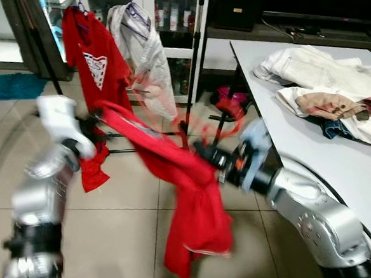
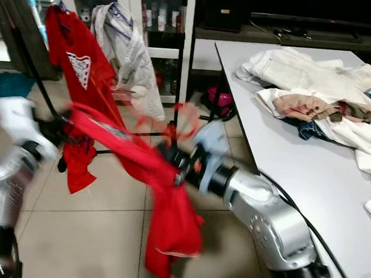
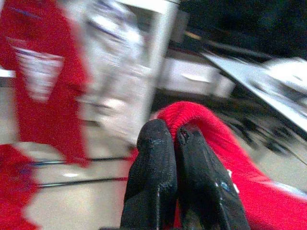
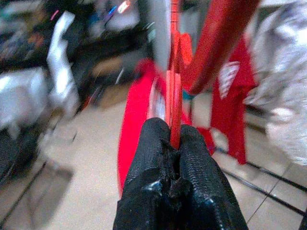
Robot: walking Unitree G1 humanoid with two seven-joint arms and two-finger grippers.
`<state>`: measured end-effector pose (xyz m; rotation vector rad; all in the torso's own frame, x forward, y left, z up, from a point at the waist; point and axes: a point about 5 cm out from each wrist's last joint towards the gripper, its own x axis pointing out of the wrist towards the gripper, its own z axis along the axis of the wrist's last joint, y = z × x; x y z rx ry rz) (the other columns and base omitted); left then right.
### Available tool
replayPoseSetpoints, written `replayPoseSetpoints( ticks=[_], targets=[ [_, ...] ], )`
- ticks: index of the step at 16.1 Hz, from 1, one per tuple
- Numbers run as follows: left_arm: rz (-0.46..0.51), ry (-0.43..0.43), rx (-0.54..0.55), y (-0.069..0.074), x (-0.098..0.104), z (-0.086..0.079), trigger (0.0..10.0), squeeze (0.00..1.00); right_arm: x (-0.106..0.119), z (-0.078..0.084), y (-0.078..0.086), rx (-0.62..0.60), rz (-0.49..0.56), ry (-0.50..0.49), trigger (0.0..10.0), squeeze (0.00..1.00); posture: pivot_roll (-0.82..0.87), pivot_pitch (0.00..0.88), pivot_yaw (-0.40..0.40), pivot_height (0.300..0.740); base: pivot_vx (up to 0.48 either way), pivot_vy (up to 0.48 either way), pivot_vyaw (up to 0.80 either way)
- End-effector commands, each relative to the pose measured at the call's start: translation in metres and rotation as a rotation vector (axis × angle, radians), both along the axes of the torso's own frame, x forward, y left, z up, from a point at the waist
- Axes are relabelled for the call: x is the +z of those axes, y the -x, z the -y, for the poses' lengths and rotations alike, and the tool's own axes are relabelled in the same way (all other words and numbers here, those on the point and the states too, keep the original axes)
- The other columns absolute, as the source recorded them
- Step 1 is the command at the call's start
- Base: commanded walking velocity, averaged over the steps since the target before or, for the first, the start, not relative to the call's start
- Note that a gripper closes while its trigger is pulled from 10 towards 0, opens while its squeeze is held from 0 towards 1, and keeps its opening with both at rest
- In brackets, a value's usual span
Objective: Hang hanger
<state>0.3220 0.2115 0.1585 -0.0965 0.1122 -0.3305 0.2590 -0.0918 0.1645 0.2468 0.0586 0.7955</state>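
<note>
Between the arms, well short of the rack [image 1: 195, 55], the red shirt [image 1: 189, 196] sags from the left gripper; right gripper [image 4: 174, 136] clenches the hanger, left gripper [image 3: 172, 136] pinches cloth, so lift both level to clear the rail.

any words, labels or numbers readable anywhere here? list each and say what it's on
None can be read.
White chest print on the hung red t-shirt: too blurred to read.
Labels on the bottles on the shelf behind the rack: too small and blurred.
Red garment held by the left gripper: no text visible.
</note>
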Motion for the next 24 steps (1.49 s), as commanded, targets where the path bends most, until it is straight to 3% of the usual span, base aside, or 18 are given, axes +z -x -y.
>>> replayPoseSetpoints(
  ticks=[1, 3, 5, 6, 7, 8, 9, 10, 12, 15, 17, 18, 20, 24],
  targets=[
    [-0.004, 0.042, -0.242, 0.012, 0.004, 0.046, 0.0, 0.0, 0.011, 0.01, -0.015, -0.178, 0.012, -0.084, 0.0, 0.0, -0.02, 0.0, -0.085, 0.74, 0.0, 0.0, 0.0],
    [-0.014, 0.08, -0.334, 0.021, 0.004, 0.066, 0.0, 0.0, 0.01, 0.018, -0.025, -0.327, -0.005, -0.092, 0.0, 0.0, -0.02, 0.0, -0.088, 0.74, 0.0, 0.0, 0.0],
    [-0.008, 0.117, -0.491, 0.046, 0.009, 0.083, 0.0, 0.0, 0.009, 0.03, -0.033, -0.445, 0.0, -0.073, 0.0, 0.0, -0.02, 0.0, -0.087, 0.74, 0.0, 0.0, 0.0],
    [-0.006, 0.126, -0.467, 0.049, 0.01, 0.08, 0.0, 0.0, 0.009, 0.036, -0.034, -0.497, -0.003, -0.084, 0.0, 0.0, -0.02, 0.0, -0.081, 0.74, 0.0, 0.0, 0.0],
    [-0.005, 0.145, -0.337, 0.055, 0.01, 0.062, 0.0, 0.0, 0.007, 0.048, -0.033, -0.581, -0.007, -0.089, 0.0, 0.0, -0.03, 0.0, -0.07, 0.74, 0.0, 0.0, 0.0],
    [0.002, 0.129, -0.237, 0.057, 0.008, 0.049, 0.0, 0.0, -0.001, 0.053, -0.028, -0.6, -0.057, -0.025, 8.1, 0.0, -0.03, 0.0, -0.064, 0.74, 0.0, 0.0, 0.0],
    [0.013, 0.082, -0.118, 0.059, 0.003, 0.036, 3.9, 0.0, -0.01, 0.055, -0.021, -0.581, -0.101, 0.003, 10.0, 0.0, -0.02, 0.0, -0.064, 0.74, 0.0, 0.0, 0.0],
    [-0.007, 0.047, -0.058, 0.061, -0.001, 0.03, 10.0, 0.0, -0.01, 0.055, -0.016, -0.577, -0.095, -0.009, 10.0, 0.0, -0.01, 0.0, -0.074, 0.74, 0.0, 0.0, 0.0],
    [-0.045, 0.025, 0.017, 0.072, -0.008, 0.022, 10.0, 0.0, -0.007, 0.059, -0.01, -0.644, -0.051, -0.007, 10.0, 0.0, -0.02, 0.002, -0.078, 0.74, 0.0, 0.0, -0.23],
    [-0.082, 0.042, 0.073, 0.075, -0.016, 0.024, 10.0, 0.0, 0.009, 0.059, -0.013, -0.663, 0.005, -0.124, 10.0, 0.0, -0.03, 0.013, -0.082, 0.74, 0.0, 0.0, -0.55],
    [-0.069, 0.026, 0.114, 0.076, -0.017, 0.021, 10.0, 0.0, -0.001, 0.061, -0.009, -0.663, -0.05, -0.087, 10.0, 0.0, -0.01, 0.0, -0.108, 0.74, 0.0, 0.0, -0.7],
    [-0.046, -0.038, 0.064, 0.076, -0.011, 0.023, 10.0, 0.0, -0.004, 0.061, -0.008, -0.65, -0.068, -0.077, 10.0, 0.0, 0.0, 0.0, -0.118, 0.74, 0.0, 0.0, -0.8],
    [-0.033, -0.084, 0.056, 0.075, -0.01, 0.026, 10.0, 0.0, -0.005, 0.063, -0.01, -0.659, -0.033, -0.005, 10.0, 0.0, 0.0, 0.005, -0.113, 0.74, 0.0, 0.0, -0.8],
    [-0.016, -0.062, 0.069, 0.076, -0.009, 0.031, 10.0, 0.0, -0.01, 0.069, -0.006, -0.75, -0.058, 0.021, 10.0, 0.0, -0.01, 0.003, -0.117, 0.74, 0.0, 0.0, -0.8]
  ],
)
